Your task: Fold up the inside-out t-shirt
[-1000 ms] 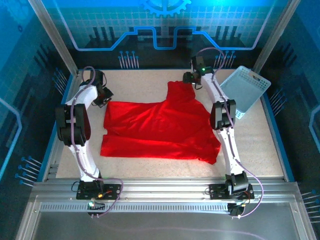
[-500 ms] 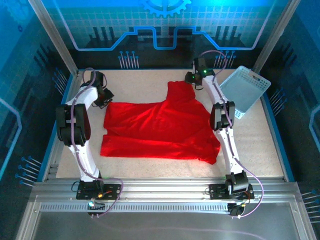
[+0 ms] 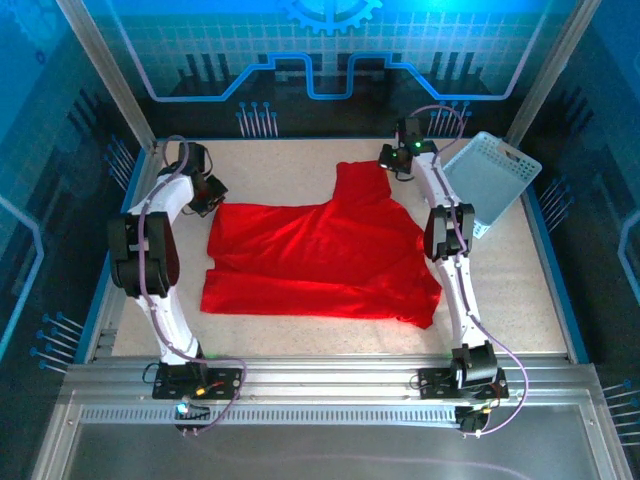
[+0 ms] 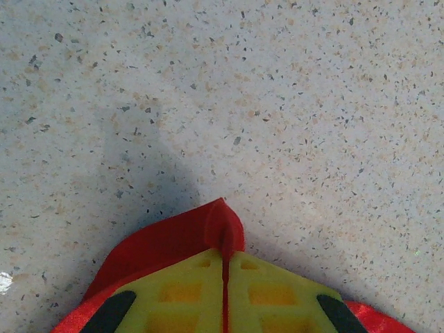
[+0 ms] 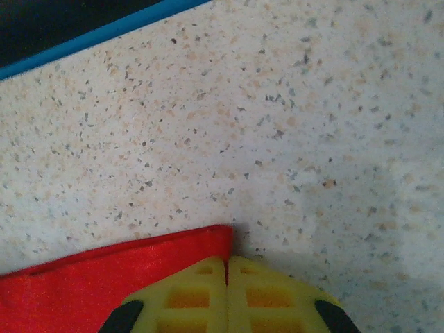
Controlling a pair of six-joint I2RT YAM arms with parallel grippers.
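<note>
We are seeing our right fingers (image 5: 208, 277), apart a second ago, now clamping the shirt's (image 3: 320, 255) far corner near the basket (image 3: 490, 180). Our left fingers (image 4: 198, 281) are pinching its far-left corner. The shirt is lying spread out centrally, bare surface (image 3: 520, 290) bordering every edge.

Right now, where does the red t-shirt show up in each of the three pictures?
Top external: the t-shirt lies spread across the middle of the table.
Left wrist: bottom centre, a corner pinched in the left pincer.
Right wrist: bottom left, its corner at the tips of the right pincer.
Shared landmark: the speckled table.
</note>
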